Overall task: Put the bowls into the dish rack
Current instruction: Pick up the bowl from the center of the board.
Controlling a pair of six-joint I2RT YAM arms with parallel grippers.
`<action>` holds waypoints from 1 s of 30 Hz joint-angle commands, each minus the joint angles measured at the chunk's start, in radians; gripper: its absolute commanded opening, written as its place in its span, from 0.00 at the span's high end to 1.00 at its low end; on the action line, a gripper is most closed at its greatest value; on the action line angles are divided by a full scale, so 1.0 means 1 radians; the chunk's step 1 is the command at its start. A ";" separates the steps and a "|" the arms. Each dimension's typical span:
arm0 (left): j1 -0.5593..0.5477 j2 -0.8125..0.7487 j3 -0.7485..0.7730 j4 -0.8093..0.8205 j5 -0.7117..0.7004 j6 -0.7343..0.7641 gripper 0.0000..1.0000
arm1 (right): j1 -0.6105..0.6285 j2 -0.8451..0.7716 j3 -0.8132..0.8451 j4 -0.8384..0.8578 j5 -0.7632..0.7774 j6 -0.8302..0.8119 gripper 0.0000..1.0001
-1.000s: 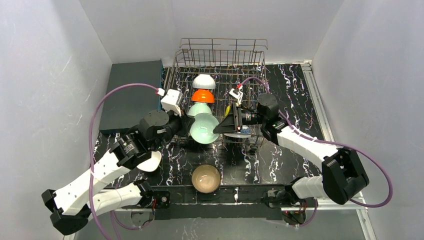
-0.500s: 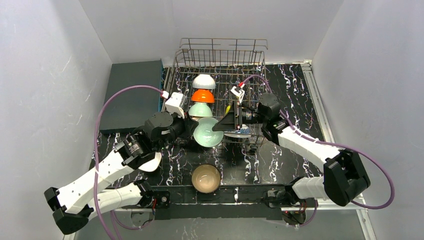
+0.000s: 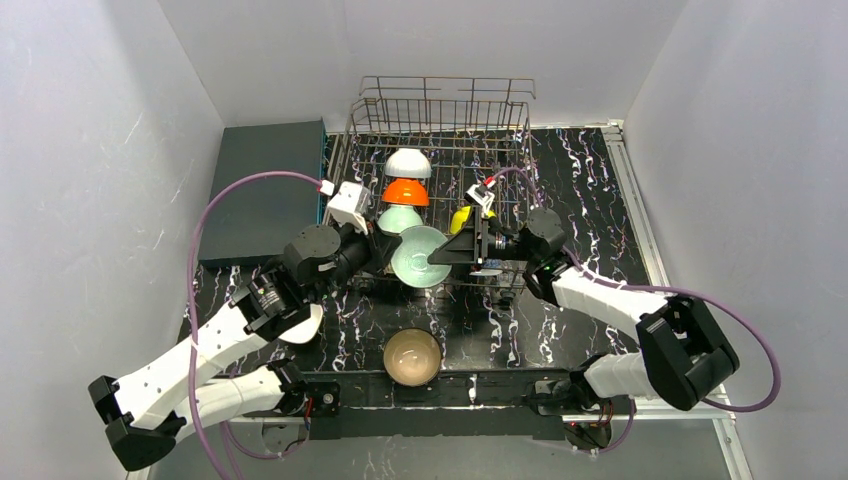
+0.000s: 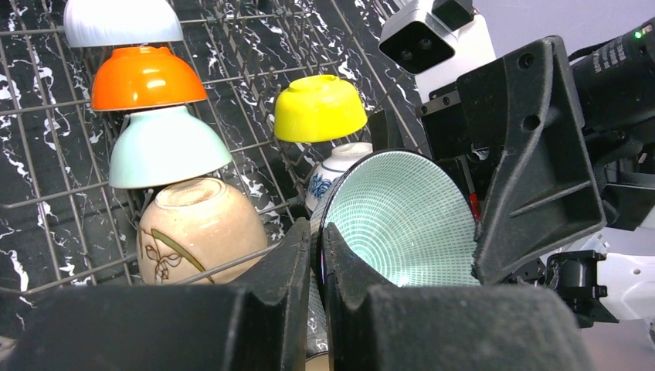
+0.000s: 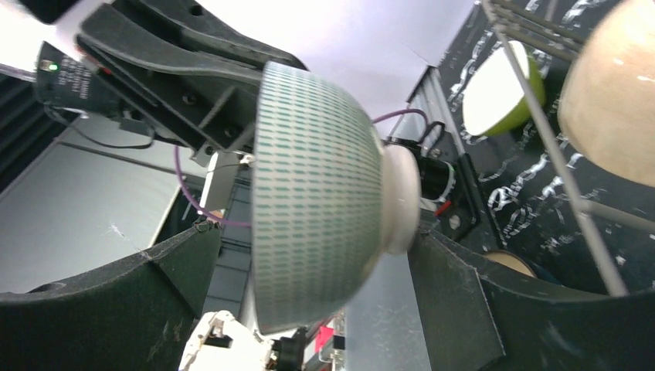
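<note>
My left gripper (image 4: 320, 247) is shut on the rim of a mint green ribbed bowl (image 4: 402, 220), held upright at the front edge of the dish rack (image 3: 440, 110). My right gripper (image 3: 452, 250) is open. Its fingers (image 5: 479, 301) straddle the same bowl (image 5: 317, 193), one near the foot and one clear of the rim. In the rack stand a white bowl (image 3: 408, 163), an orange bowl (image 3: 405, 191), a mint bowl (image 3: 398, 217), a yellow bowl (image 3: 460, 218), a peach-tan bowl (image 4: 201, 228) and a blue-and-white bowl (image 4: 332, 174).
A tan bowl (image 3: 412, 357) sits upright on the table near the front edge. A lime green bowl (image 5: 502, 89) with a white inside lies under my left arm (image 3: 305, 322). A flat dark grey slab (image 3: 260, 185) lies left of the rack. White walls close in both sides.
My left gripper has carried the mint ribbed bowl slightly to the right. My right gripper has opened wider so that its fingers straddle the bowl, uncovering more of the yellow bowl.
</note>
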 commanded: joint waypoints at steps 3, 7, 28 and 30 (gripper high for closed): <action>-0.002 -0.002 0.014 0.108 0.011 -0.014 1.00 | 0.021 0.038 -0.017 0.356 0.047 0.151 0.02; -0.002 -0.004 0.015 0.094 -0.006 -0.014 1.00 | 0.022 0.039 -0.020 0.409 0.064 0.174 0.04; -0.002 -0.037 -0.002 0.047 -0.032 0.008 1.00 | 0.019 -0.061 -0.034 0.310 0.097 0.159 0.10; -0.002 -0.037 -0.003 0.049 -0.023 0.008 1.00 | 0.019 -0.063 -0.032 0.281 0.105 0.146 0.18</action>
